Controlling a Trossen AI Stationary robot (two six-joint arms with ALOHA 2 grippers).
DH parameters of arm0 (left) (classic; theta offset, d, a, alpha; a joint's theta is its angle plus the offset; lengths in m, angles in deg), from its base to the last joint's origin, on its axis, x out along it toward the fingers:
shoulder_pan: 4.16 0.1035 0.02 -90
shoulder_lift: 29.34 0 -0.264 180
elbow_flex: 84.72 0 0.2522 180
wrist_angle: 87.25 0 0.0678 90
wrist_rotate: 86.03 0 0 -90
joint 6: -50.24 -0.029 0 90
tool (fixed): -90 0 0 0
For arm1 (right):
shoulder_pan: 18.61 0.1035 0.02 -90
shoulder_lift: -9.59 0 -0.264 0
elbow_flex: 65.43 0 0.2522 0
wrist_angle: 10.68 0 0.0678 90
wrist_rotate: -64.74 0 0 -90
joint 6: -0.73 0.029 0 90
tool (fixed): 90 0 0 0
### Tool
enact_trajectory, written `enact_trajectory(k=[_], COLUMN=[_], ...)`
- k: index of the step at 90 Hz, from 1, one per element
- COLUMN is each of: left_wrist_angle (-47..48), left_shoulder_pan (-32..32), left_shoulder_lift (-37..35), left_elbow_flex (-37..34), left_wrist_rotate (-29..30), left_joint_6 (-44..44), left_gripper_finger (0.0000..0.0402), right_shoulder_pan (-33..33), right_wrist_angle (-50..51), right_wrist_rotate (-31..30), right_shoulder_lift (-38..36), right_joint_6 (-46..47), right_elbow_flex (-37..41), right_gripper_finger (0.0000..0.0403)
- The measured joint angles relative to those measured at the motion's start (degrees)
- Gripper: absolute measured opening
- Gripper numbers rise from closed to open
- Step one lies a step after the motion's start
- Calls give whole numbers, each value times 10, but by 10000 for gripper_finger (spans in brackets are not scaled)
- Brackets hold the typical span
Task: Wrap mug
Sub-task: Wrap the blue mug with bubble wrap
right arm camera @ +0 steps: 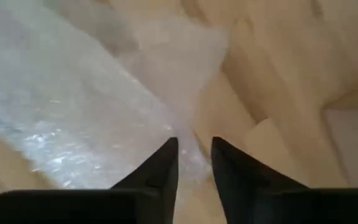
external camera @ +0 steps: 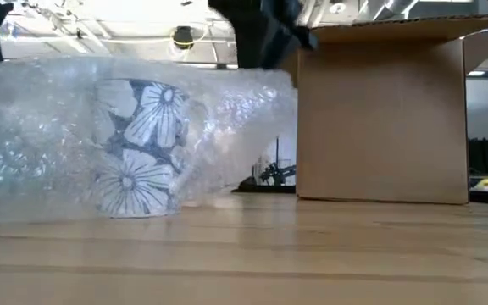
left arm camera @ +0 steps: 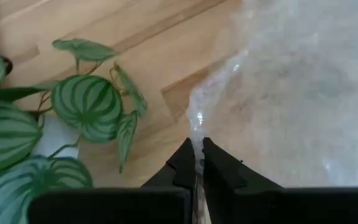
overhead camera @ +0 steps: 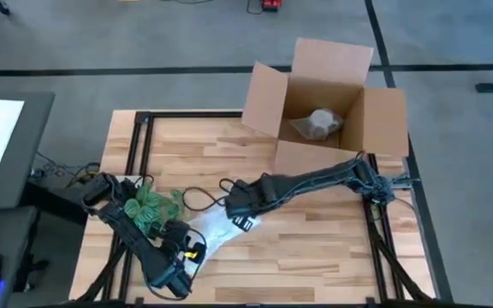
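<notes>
The mug (external camera: 138, 148) stands half-draped in wrap (external camera: 41, 127). The left end effector (left arm camera: 197, 163) pinches a wrap edge at seven o'clock; the right end effector (right arm camera: 194, 163) hovers released, centre. Folding remains.

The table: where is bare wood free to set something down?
Free: the table's near-right part, between the right arm and the front edge; also the far-left strip beside the box. Crowded: the near-left, with the plant, bubble wrap and both grippers.
</notes>
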Motion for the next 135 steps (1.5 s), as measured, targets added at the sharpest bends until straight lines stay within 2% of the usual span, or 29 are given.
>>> enact_trajectory(k=[12,30,38,60,79,98,111,135], left_wrist_angle=[0,0,0,6,38,2,-21,-33], left_shoulder_pan=[-2,-2,-2,-7,-25,-45,-61,-90], left_shoulder_lift=[0,0,0,-6,-33,-80,-104,-117], left_elbow_flex=[0,0,0,11,59,108,139,183], left_wrist_rotate=[0,2,4,3,9,17,52,111], left_joint_6=[2,2,2,4,-8,-73,-88,-89], left_gripper_finger=[0,0,0,0,0,0,0,0], right_shoulder_pan=[0,13,15,-7,-21,-24,-27,-31], right_wrist_angle=[-28,-175,-224,-221,-215,-201,-201,-156], right_wrist_rotate=[32,192,227,232,231,216,240,223], right_shoulder_lift=[-11,-10,12,93,131,158,166,126], right_joint_6=[-43,-97,-100,-99,-84,-91,-102,-87], right_elbow_flex=[-27,-39,-39,-37,-40,-38,-38,-66], right_gripper_finger=[96,97,95,52,5,2,1,0])
